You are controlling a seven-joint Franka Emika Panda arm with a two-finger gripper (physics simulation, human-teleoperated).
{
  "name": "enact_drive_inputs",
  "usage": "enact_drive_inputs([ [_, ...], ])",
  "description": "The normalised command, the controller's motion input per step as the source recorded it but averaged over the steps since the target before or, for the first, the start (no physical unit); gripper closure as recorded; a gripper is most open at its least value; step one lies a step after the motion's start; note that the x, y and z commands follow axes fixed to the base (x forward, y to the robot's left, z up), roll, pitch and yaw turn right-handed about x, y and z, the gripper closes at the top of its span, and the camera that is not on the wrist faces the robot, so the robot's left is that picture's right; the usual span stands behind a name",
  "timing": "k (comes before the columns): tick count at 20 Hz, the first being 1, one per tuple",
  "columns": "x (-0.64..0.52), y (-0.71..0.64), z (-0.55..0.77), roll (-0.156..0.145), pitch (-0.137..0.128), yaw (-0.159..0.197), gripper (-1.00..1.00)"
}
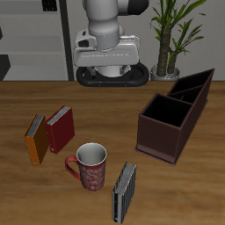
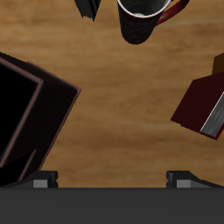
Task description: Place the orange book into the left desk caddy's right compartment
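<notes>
The orange book [image 1: 35, 139] stands upright near the table's edge, beside the red book [image 1: 60, 129]. Only a sliver of the orange book [image 2: 219, 63] shows in the wrist view, beside the red book [image 2: 194, 103]. The left desk caddy [image 1: 151, 132] is a dark maroon box with dividers and several bins, across the table from the books. Its corner also shows in the wrist view [image 2: 52, 92]. My gripper [image 1: 110, 79] hangs high at the table's back, far from both. In the wrist view the gripper [image 2: 112, 180] is open and empty.
A red patterned mug [image 1: 90, 167] stands near the front edge, with a dark grey book [image 1: 126, 192] upright beside it. A potted plant [image 1: 167, 39] stands at the back.
</notes>
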Motion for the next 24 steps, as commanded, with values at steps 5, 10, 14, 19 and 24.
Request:
enact_drive_inputs([
  [5, 0.15, -0.23, 0.03, 0.003, -0.035, 0.039, -1.0],
  [10, 0.29, -0.47, -0.03, -0.002, 0.001, 0.01, -1.0],
  [14, 0.23, -0.64, 0.0, -0.084, -0.041, -0.007, -1.0],
  [19, 0.19, -0.6, 0.06, -0.077, -0.013, -0.048, -1.0],
  [24, 0.11, -0.52, 0.11, -0.071, -0.041, -0.017, -1.0],
])
